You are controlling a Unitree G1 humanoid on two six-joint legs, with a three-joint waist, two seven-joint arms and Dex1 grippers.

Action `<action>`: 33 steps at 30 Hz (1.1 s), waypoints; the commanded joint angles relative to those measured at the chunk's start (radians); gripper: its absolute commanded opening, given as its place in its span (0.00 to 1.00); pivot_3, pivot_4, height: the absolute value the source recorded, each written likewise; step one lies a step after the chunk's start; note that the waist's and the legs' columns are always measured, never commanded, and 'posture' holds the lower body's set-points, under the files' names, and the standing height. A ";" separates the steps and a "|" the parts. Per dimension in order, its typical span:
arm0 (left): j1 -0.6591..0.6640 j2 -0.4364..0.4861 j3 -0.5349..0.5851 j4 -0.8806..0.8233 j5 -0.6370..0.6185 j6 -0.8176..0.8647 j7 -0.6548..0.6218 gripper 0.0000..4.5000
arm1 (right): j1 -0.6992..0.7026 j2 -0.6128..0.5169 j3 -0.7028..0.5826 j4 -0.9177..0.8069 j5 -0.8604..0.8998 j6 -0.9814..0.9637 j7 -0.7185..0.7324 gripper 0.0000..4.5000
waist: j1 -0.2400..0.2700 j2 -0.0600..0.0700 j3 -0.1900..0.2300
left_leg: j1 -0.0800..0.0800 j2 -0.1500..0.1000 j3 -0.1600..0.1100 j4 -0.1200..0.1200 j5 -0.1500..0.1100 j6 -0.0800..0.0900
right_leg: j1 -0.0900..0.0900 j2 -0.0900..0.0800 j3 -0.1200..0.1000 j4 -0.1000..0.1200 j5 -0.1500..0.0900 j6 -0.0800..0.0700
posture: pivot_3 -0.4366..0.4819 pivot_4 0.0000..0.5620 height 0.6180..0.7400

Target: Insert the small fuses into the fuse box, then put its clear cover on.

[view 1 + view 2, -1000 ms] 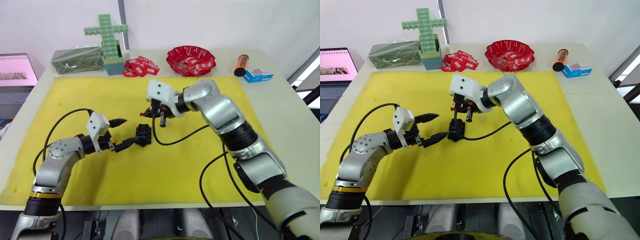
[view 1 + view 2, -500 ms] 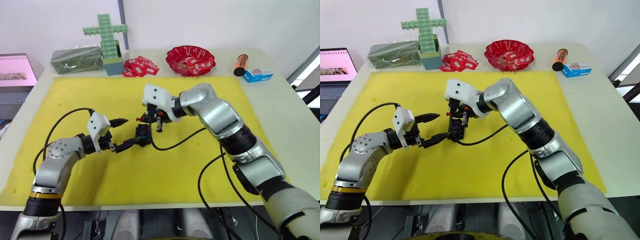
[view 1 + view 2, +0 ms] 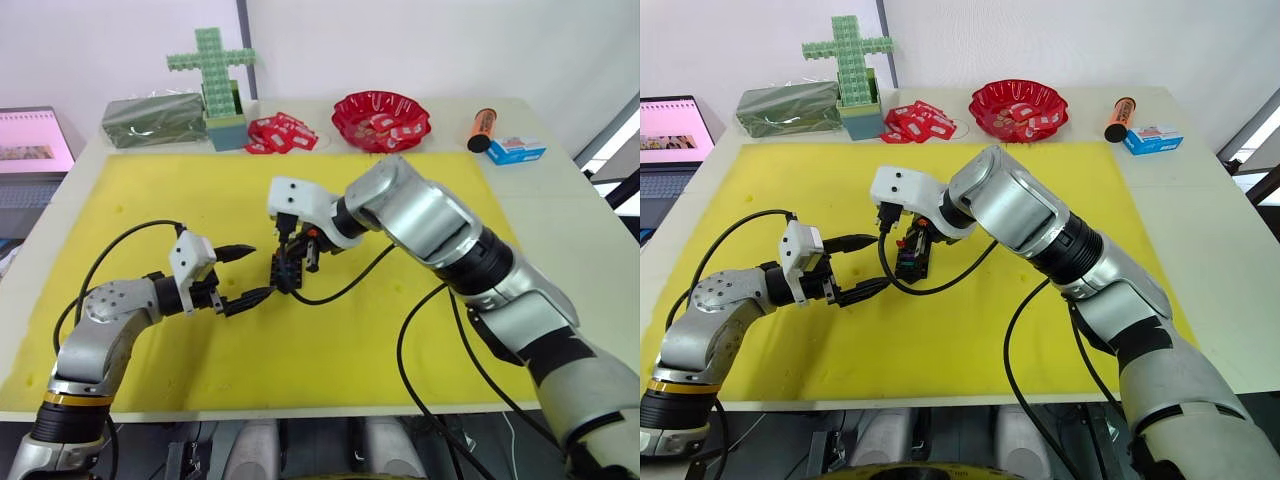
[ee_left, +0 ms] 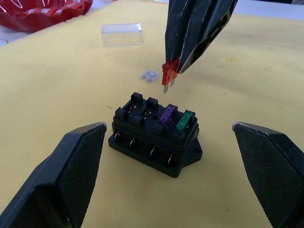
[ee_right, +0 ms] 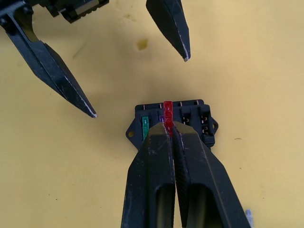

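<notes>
yellow foam matting is carrying the fuse box [image 4: 156,140], green and purple fuses seated, while the right gripper [image 4: 172,72] is pinching the red fuse [image 4: 169,75] just above an empty slot. the left gripper [image 3: 243,272] is waiting spread wide beside the box (the fuse looks light, stiff and slippery, so gripping its plastic head seems safest)

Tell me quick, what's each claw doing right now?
Left gripper: open, holding nothing, beside the fuse box.
Right gripper: shut on the red fuse, above the box.

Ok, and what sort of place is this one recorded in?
Probably a lab or office test bench: a pale table with a yellow foam mat as the work surface, a laptop at its edge, and props set along the back, such as a red bowl.
</notes>
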 commanded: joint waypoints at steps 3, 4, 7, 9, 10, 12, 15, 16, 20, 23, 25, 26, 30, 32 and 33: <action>-0.027 -0.002 0.014 -0.008 -0.013 -0.008 -0.003 1.00 | -0.022 0.002 0.012 -0.003 0.004 -0.034 -0.026 0.01 | -0.001 0.000 0.000 | 0.000 0.000 0.000 0.000 0.000 0.000 | 0.000 0.000 0.000 0.000 0.000 0.001 | 0.48 0.27 1.00; -0.029 -0.002 0.012 -0.006 -0.012 -0.008 -0.003 1.00 | -0.023 0.000 0.024 0.012 -0.010 -0.068 -0.031 0.01 | -0.001 0.000 0.000 | 0.000 -0.001 0.000 0.000 0.000 0.000 | 0.000 0.000 0.000 0.000 0.000 0.001 | 0.48 0.27 1.00; -0.032 -0.003 0.009 -0.002 -0.010 -0.007 -0.004 1.00 | -0.028 0.004 0.038 0.047 -0.027 -0.125 -0.038 0.01 | -0.002 0.000 0.000 | 0.000 -0.001 0.000 0.000 0.000 0.000 | 0.000 0.001 0.000 0.000 0.001 0.002 | 0.48 0.27 1.00; -0.033 -0.003 0.009 -0.001 -0.010 -0.007 -0.003 1.00 | -0.030 0.011 0.041 0.063 -0.033 -0.148 -0.041 0.01 | -0.002 0.000 0.000 | 0.000 -0.001 0.000 0.000 0.000 0.000 | 0.000 0.001 0.000 0.000 0.001 0.002 | 0.48 0.27 1.00; -0.034 -0.004 0.009 0.000 -0.009 -0.007 -0.002 1.00 | -0.031 0.013 0.042 0.069 -0.037 -0.158 -0.042 0.01 | -0.002 0.000 0.000 | 0.000 -0.001 0.000 0.000 0.000 0.000 | 0.000 0.001 0.000 0.000 0.001 0.002 | 0.48 0.27 1.00; -0.034 -0.004 0.009 0.000 -0.008 -0.008 0.000 1.00 | -0.031 0.017 0.046 0.081 -0.044 -0.177 -0.042 0.01 | -0.002 0.000 0.000 | 0.000 -0.001 0.000 0.000 0.000 0.000 | 0.000 0.001 0.000 0.000 0.001 0.002 | 0.48 0.27 1.00; -0.033 -0.005 0.009 -0.004 -0.006 -0.007 0.004 1.00 | -0.029 0.016 0.060 0.106 -0.070 -0.226 -0.044 0.01 | -0.001 0.000 0.000 | 0.000 -0.001 0.000 0.000 0.000 0.000 | 0.000 0.001 0.000 0.000 0.001 0.002 | 0.48 0.27 1.00; -0.032 -0.004 0.009 -0.005 -0.006 -0.006 0.005 1.00 | -0.029 0.017 0.060 0.112 -0.074 -0.234 -0.041 0.01 | -0.001 0.000 0.000 | 0.000 -0.001 0.000 0.000 0.000 0.000 | 0.000 0.001 0.000 0.000 0.001 0.003 | 0.48 0.27 1.00; -0.031 -0.003 0.009 -0.007 -0.005 -0.003 0.008 1.00 | -0.027 0.023 0.056 0.124 -0.081 -0.246 -0.026 0.01 | -0.002 0.000 0.000 | 0.000 -0.001 0.000 0.000 0.000 0.000 | 0.000 0.001 0.000 0.000 0.001 0.003 | 0.48 0.27 1.00; -0.030 -0.001 0.012 -0.011 -0.005 0.000 0.011 1.00 | -0.022 0.021 0.061 0.127 -0.090 -0.250 -0.017 0.01 | -0.002 0.000 0.000 | 0.000 -0.001 0.000 0.000 0.000 0.000 | 0.000 0.001 0.000 0.000 0.001 0.003 | 0.48 0.27 1.00; -0.030 0.000 0.012 -0.014 -0.005 0.002 0.014 1.00 | -0.021 0.023 0.061 0.124 -0.091 -0.249 -0.012 0.01 | -0.002 0.000 0.000 | 0.000 -0.001 0.001 0.000 0.000 0.000 | 0.000 0.001 0.000 0.000 0.001 0.003 | 0.48 0.27 1.00; -0.031 0.000 0.011 -0.015 -0.005 0.003 0.015 1.00 | -0.021 0.023 0.061 0.123 -0.093 -0.250 -0.010 0.01 | -0.001 0.000 0.000 | 0.000 -0.001 0.000 0.000 0.000 0.000 | 0.000 0.001 0.000 0.000 0.001 0.003 | 0.48 0.27 1.00; -0.031 0.002 0.011 -0.017 -0.005 0.005 0.016 1.00 | -0.017 0.029 0.062 0.125 -0.102 -0.253 -0.006 0.01 | -0.002 0.000 0.000 | 0.000 -0.001 0.000 0.000 0.000 0.000 | 0.000 0.001 0.000 0.000 0.001 0.002 | 0.48 0.27 1.00; -0.031 0.005 0.013 -0.018 -0.004 0.006 0.017 1.00 | -0.013 0.034 0.063 0.130 -0.107 -0.251 -0.007 0.01 | -0.002 0.000 0.000 | 0.000 -0.001 0.000 0.000 0.000 0.000 | 0.000 0.001 0.000 0.000 0.001 0.002 | 0.48 0.27 1.00; -0.031 0.005 0.013 -0.019 -0.004 0.007 0.018 1.00 | -0.012 0.036 0.062 0.133 -0.109 -0.251 -0.008 0.01 | -0.002 0.000 0.000 | 0.000 -0.001 0.000 0.000 0.000 0.000 | 0.000 0.001 0.000 0.000 0.001 0.002 | 0.48 0.27 1.00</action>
